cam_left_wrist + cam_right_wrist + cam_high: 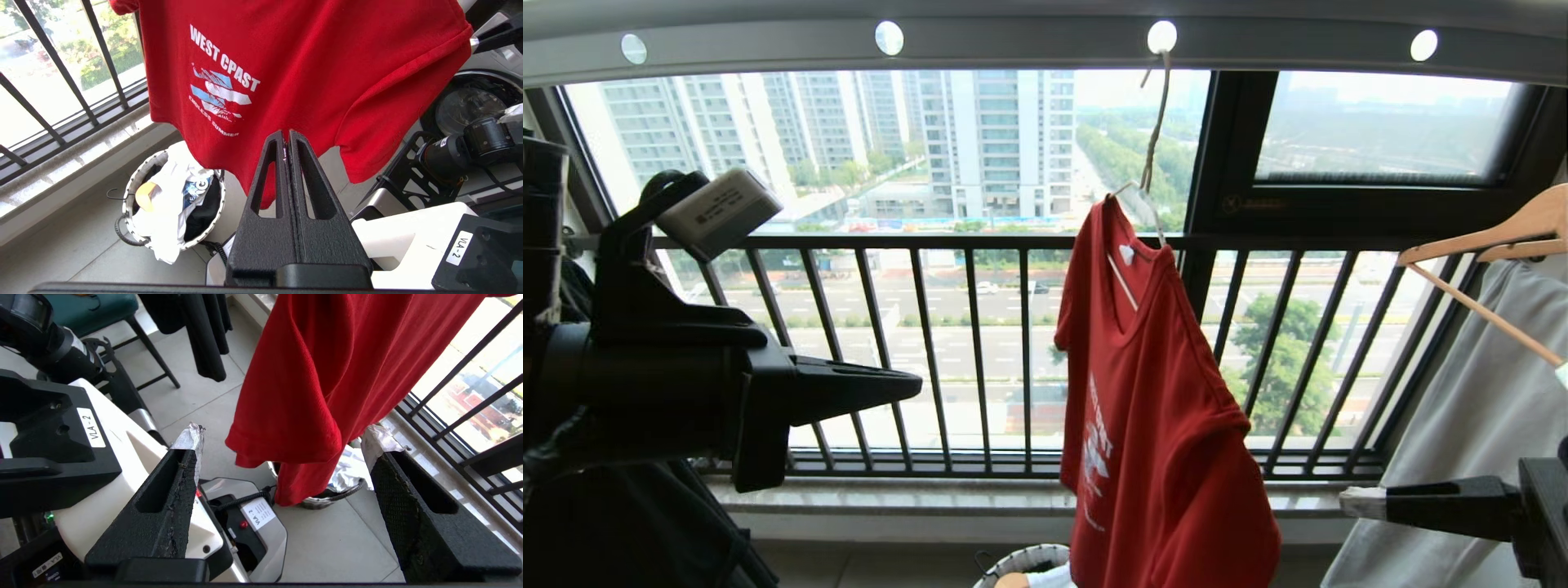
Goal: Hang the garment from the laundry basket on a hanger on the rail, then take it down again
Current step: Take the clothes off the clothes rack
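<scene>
The red T-shirt [1156, 408] hangs on the thin cream-white hanger [1131, 245], of which only the wire near the collar and the neck show. The hanger's hook goes up on a tan cord to one of the round holes in the grey overhead rail [1045, 37], right of the rail's middle. The shirt hangs turned edge-on to the head camera, its white chest print facing the robot's left; in the left wrist view the print reads "WEST CPAST" over pale stripes. Its lower hem drops in front of the stone window sill [890, 494] and the black barred railing [980, 343].

Directly below the hem, on the tiled floor [81, 261], stands the laundry basket [137, 185] with its white rim, holding white and dark clothes.

The left gripper [286, 141] is held level to the left of the shirt, well apart from it, its two black fingers pressed together with nothing between them. The right gripper [282, 443] sits low on the right side, its taped fingertips [190, 437] spread wide on either side of the shirt's sleeve and hem without touching the cloth.

Near the rail's right end a tan wooden hanger [1490, 237] hangs empty in front of a pale grey cloth.
</scene>
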Controlling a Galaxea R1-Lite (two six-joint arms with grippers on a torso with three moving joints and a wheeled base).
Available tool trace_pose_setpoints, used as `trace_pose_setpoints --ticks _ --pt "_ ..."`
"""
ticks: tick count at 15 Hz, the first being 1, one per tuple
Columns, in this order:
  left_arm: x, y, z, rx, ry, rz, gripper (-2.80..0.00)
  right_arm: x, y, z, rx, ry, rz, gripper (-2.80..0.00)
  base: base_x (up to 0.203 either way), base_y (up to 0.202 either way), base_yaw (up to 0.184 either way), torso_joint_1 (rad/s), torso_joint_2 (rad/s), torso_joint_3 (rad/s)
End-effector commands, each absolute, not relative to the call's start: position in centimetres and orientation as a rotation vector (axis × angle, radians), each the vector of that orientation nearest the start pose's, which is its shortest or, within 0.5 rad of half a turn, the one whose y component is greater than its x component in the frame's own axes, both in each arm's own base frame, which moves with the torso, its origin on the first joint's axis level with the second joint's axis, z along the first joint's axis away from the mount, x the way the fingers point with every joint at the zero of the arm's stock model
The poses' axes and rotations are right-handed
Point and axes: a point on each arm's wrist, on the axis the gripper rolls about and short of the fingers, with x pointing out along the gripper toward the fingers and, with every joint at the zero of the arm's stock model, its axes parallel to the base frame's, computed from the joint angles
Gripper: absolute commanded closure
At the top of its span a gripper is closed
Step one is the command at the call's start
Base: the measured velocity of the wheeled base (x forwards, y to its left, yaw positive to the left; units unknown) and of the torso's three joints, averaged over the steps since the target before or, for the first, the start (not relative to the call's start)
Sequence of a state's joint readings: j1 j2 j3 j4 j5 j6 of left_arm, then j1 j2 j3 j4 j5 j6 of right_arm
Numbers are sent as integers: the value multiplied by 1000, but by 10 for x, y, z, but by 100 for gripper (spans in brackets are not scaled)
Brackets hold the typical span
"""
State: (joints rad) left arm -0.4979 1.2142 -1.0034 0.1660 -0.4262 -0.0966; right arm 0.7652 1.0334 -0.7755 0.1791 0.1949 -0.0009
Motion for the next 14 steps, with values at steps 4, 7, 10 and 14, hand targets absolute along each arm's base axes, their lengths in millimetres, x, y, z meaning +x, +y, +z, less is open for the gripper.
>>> trace_pose_setpoints --ticks 4,7,10,14 --pt "141 -88 287 -78 402 -900 0 118 109 230 -205 473 899 -280 0 0 0 0 0 0" --pt "142 -88 286 -78 406 -900 0 116 108 229 -229 460 925 0 0 0 0 0 0 0" --pt "142 -88 286 -77 410 -899 0 113 108 230 -216 461 972 0 0 0 0 0 0 0" --pt "143 -88 285 -77 410 -899 0 105 104 233 -118 483 1044 0 0 0 0 0 0 0"
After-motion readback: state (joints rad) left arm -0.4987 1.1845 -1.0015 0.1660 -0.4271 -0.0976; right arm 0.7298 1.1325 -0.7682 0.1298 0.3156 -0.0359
